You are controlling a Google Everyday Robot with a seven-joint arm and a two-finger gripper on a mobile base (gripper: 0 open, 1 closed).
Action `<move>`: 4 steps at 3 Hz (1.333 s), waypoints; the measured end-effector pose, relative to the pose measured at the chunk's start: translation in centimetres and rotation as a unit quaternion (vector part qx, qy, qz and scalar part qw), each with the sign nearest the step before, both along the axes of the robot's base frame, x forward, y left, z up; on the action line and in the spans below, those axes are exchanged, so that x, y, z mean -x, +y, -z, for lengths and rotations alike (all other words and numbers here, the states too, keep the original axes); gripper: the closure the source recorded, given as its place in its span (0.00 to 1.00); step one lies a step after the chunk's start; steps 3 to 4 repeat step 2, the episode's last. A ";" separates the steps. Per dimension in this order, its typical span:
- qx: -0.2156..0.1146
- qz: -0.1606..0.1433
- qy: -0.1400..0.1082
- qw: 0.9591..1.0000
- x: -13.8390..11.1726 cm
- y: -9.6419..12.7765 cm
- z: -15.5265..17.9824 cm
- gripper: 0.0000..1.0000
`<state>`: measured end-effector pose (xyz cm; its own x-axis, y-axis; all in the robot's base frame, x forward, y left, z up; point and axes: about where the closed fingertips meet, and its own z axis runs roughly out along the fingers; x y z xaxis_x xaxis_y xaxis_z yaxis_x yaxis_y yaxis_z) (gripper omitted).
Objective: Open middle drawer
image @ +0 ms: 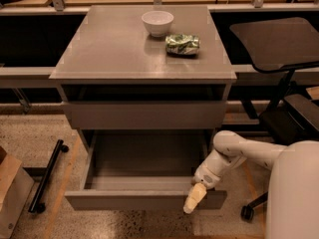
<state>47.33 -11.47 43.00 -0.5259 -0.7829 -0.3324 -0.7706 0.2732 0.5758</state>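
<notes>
The middle drawer (124, 200) of the grey cabinet (99, 59) stands pulled well out toward the camera. It sits below the taller front of the first drawer (144, 115), which is also pulled partly out of the cabinet. Its front is a wide, flat, plain grey panel with no handle, lying level and square to the cabinet. Behind the panel the shallow grey tray is open to view. Low side walls run back under the first drawer, and the floor is plain grey, darker toward the rear. The gripper (194, 199) is at the right end of the drawer's front, its cream tip lying across the panel's top edge and face.
</notes>
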 end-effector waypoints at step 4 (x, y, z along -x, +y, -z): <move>0.027 -0.017 -0.043 0.999 1.1 -0.8 -4.0 0.00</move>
